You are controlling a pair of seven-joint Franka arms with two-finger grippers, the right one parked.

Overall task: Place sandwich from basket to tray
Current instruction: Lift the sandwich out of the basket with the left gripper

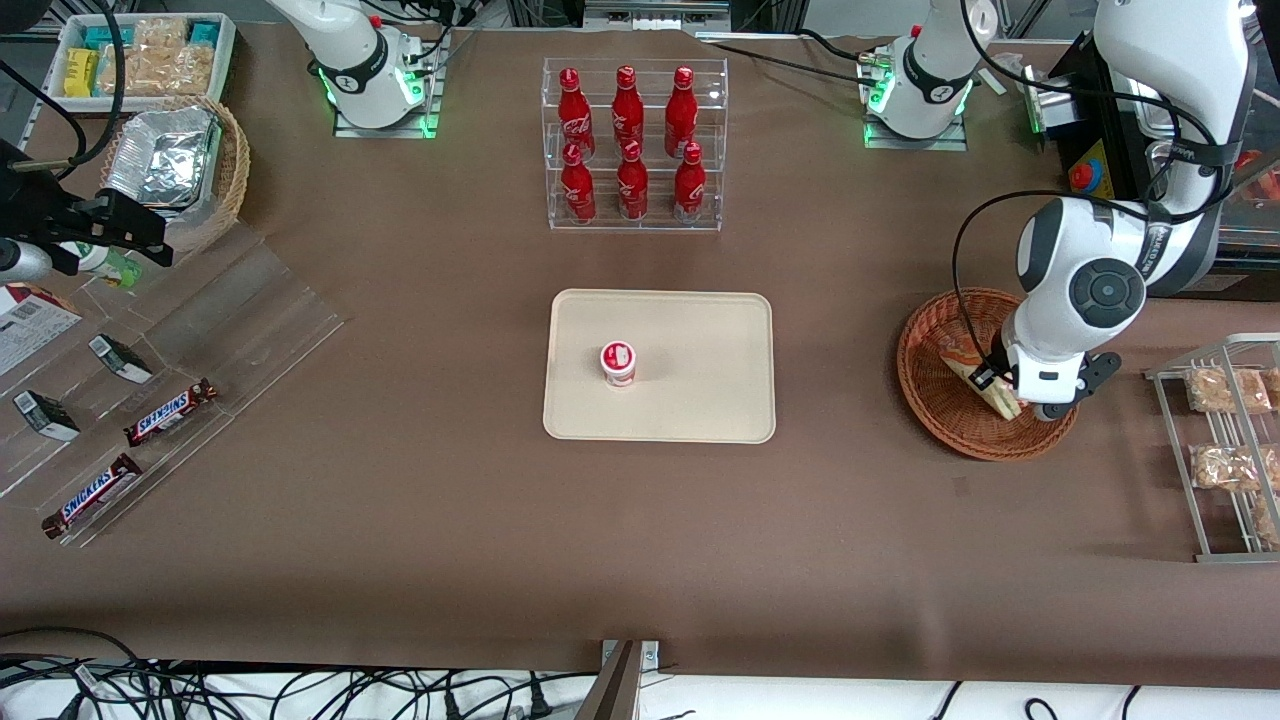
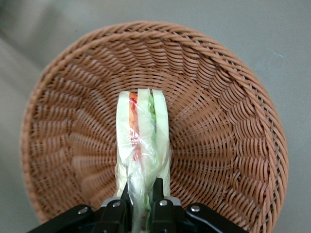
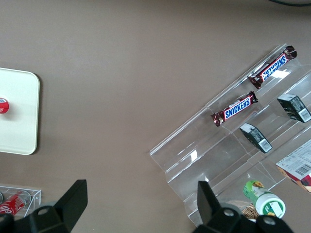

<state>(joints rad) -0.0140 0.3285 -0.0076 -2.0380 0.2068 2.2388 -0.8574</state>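
Even bright overhead light, soft shadows, sharp.

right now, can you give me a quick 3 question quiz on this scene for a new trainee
1. True or false: the gripper has its fingers closed on the sandwich.
2. What already stands on the tray? A) a cola bottle B) a small red-lidded cup C) a Snickers bar
3. Fill in: the sandwich is over the ____.

Key: 1 true. 2 B, the small red-lidded cup. 3 basket.
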